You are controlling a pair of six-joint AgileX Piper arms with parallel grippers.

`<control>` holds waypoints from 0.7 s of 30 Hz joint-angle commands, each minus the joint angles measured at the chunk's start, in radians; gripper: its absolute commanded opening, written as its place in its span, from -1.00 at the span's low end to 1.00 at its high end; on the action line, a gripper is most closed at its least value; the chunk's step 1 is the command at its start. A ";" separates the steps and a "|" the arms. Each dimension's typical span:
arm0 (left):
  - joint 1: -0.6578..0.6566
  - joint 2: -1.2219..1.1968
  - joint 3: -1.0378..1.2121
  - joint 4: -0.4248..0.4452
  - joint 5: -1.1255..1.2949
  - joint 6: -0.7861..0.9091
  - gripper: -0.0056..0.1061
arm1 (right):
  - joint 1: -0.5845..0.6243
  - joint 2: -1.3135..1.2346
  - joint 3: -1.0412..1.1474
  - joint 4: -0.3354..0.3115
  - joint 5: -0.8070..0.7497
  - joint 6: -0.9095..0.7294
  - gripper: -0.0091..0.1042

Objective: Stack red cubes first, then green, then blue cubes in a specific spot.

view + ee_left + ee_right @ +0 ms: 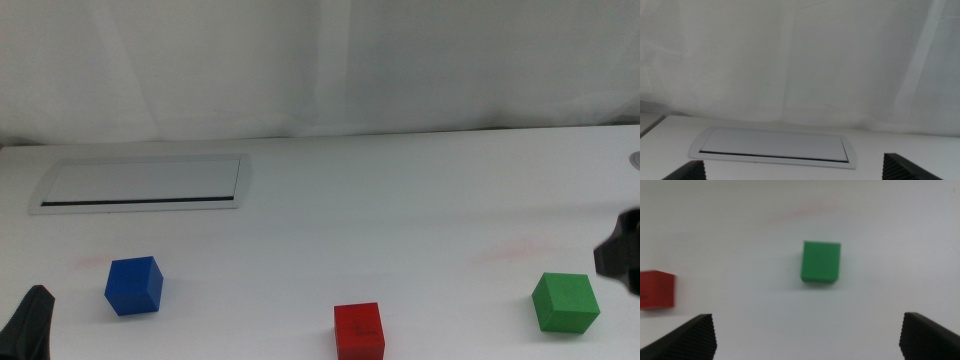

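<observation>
Green cube (pixel 821 261) lies ahead of right pincer (pixel 807 335) jaws (wide apart), red cube (pixel 656 289) nearby, left pincer (pixel 800 170) also wide

Three matte cubes, unstacked, on the white tabletop.

The green cube (pixel 821 261) sits flat ahead of the right gripper (pixel 807 335), between its wide-open jaws' lines, apart from them. The red cube (pixel 359 330) lies off to that gripper's side, well apart from the green. The blue cube (pixel 134 285) rests flat near the left gripper (pixel 30 322), touching nothing.
</observation>
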 commanded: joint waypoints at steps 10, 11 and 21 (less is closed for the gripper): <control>0.001 -0.005 0.004 -0.005 -0.012 -0.001 0.67 | -0.106 0.044 0.091 0.006 -0.006 -0.059 0.96; 0.001 -0.005 0.004 -0.005 -0.012 -0.001 0.67 | -0.125 0.047 0.091 0.022 -0.025 -0.078 0.95; 0.001 -0.005 0.004 -0.005 -0.012 -0.001 0.67 | -0.302 0.159 0.091 0.101 -0.106 -0.247 0.91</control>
